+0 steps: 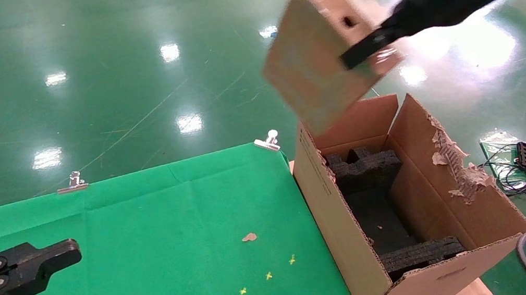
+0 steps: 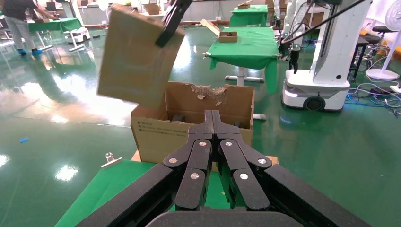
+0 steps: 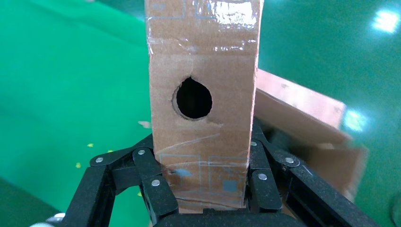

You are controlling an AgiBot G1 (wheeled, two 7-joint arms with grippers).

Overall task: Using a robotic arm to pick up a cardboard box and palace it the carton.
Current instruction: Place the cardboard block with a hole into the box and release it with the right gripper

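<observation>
Above the carton point(image 1: 356, 238), a cardboard box point(image 1: 317, 54) is held tilted.
It is pinched by the right gripper point(image 3: 205, 189) (left gripper point(image 2: 215, 124) pressed together, parked over the table point(image 1: 148, 223)).

1. 1 box point(image 1: 317, 54).
2. 1 carton point(image 1: 339, 230).
3. 2 grippers: left point(image 1: 66, 252), right point(image 1: 359, 54).
4. 2 clips point(image 1: 72, 183).
5. 1 green cloth point(image 1: 159, 227).
6. 2 foam blocks point(image 1: 366, 168).
</observation>
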